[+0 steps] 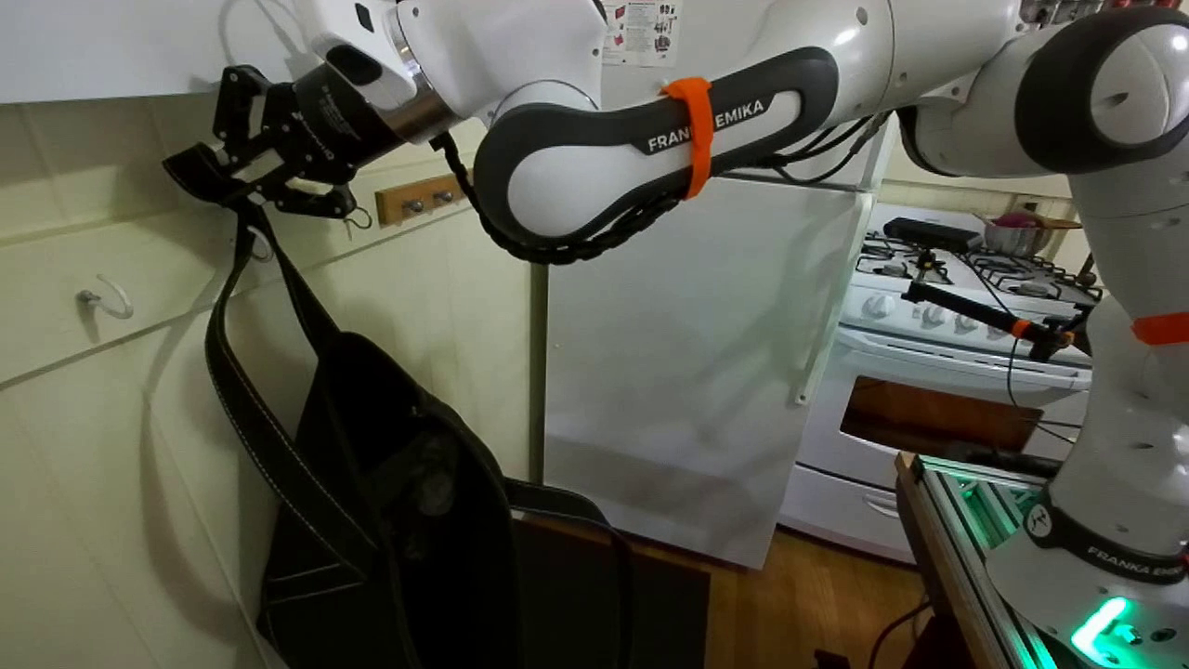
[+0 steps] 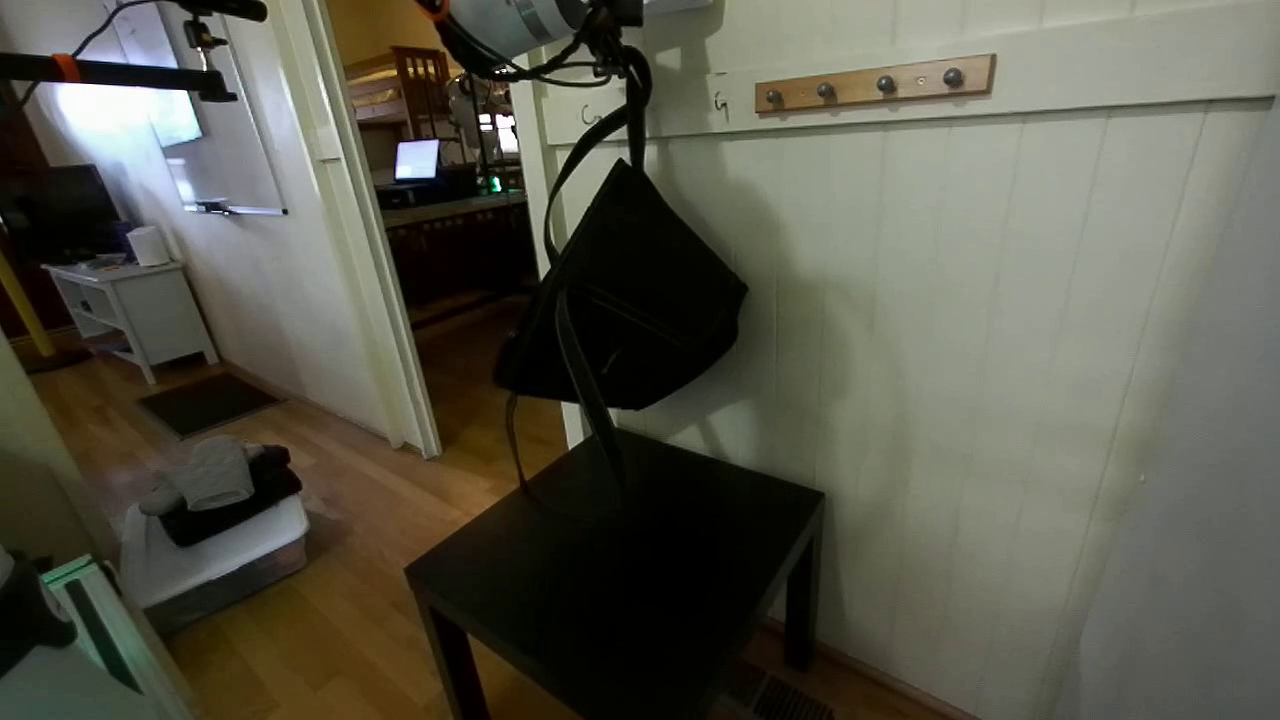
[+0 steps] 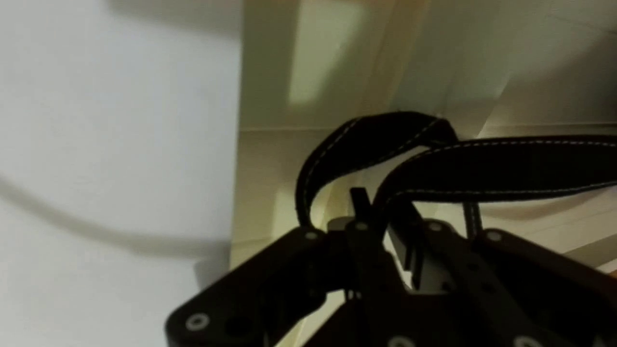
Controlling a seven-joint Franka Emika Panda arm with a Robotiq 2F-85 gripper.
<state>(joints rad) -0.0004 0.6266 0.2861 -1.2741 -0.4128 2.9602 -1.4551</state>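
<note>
Kitchen with a cream panelled wall, a white fridge and, beyond, a stove bearing a pot. Through a doorway in an exterior view, also a bunk bed and a lit laptop. On the floor nearer by, a bin with folded cloths on top. Mounted on the wall, a wooden rack with four dark knobs, plus single hooks beside it.

Raised near the wall at the end of the white arm, the gripper, clenched on the strap of a black bag. Looped up beyond the grip in the wrist view, with pale stitching along both edges.

Beneath the gripper in both exterior views, the bag, hanging tilted close to the wall, mouth gaping and dark inside. Below, a black desk. Dangling from the bag toward the desk, a second strap; contact there impossible to tell. Between the two sides of the gripped strap, one hook in sight; whether touching or apart, unclear.
</note>
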